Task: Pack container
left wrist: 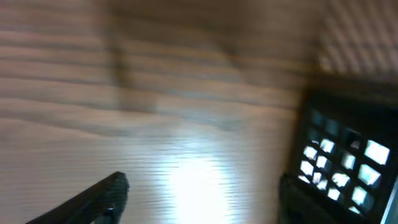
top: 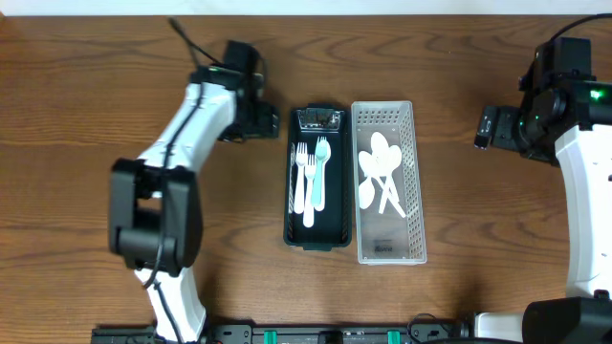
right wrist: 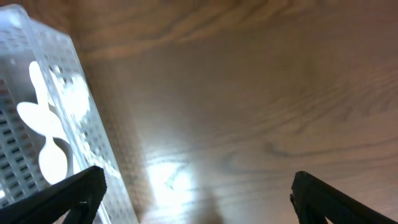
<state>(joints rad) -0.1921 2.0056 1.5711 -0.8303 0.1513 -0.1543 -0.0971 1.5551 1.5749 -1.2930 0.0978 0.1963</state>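
Note:
A black container (top: 289,182) sits mid-table and holds white forks (top: 304,182) and a teal utensil (top: 321,172). Touching its right side is a clear perforated container (top: 418,191) with several white spoons (top: 381,177). My left gripper (top: 271,122) hovers just left of the black container's far end. In the blurred left wrist view it (left wrist: 202,193) stands open over bare wood, the black container (left wrist: 348,162) at its right. My right gripper (top: 486,128) is right of the clear container. It (right wrist: 196,186) is open and empty, with the clear container (right wrist: 56,93) and a spoon (right wrist: 43,137) at the left.
The wooden table (top: 115,86) is bare to the left of the black container and between the clear container and my right arm. The arm bases stand at the front edge.

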